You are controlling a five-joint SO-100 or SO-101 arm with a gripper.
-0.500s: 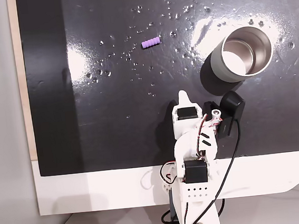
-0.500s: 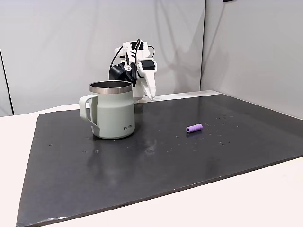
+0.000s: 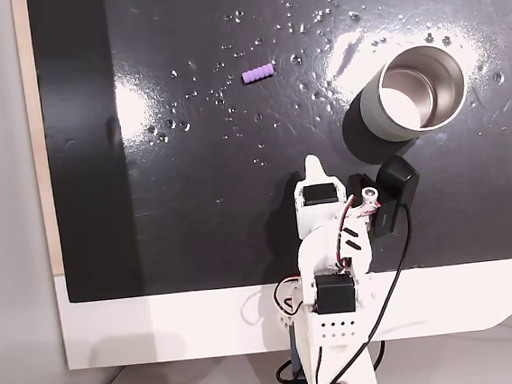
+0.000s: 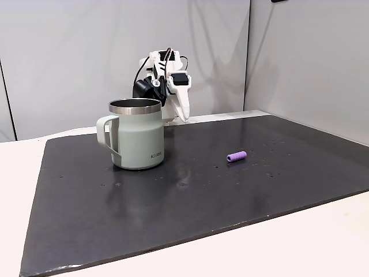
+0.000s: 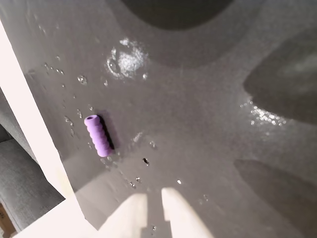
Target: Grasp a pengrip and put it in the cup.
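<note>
Fingertips of the gripper (image 5: pixel 154 198) are cut off at the bottom edge of the wrist view, nearly closed with a thin gap, nothing held. The pengrip (image 5: pixel 97 135) is seen lying on the black mat (image 3: pixel 194 207), far left of the tips. The cup (image 4: pixel 137 134) partly hides the arm in a fixed view.

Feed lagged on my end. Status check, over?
Gripper nearly shut, holding nothing, raised short of the pengrip. Pengrip lying flat on the mat, apart from the cup. Cup upright. Path between looks clear.
</note>
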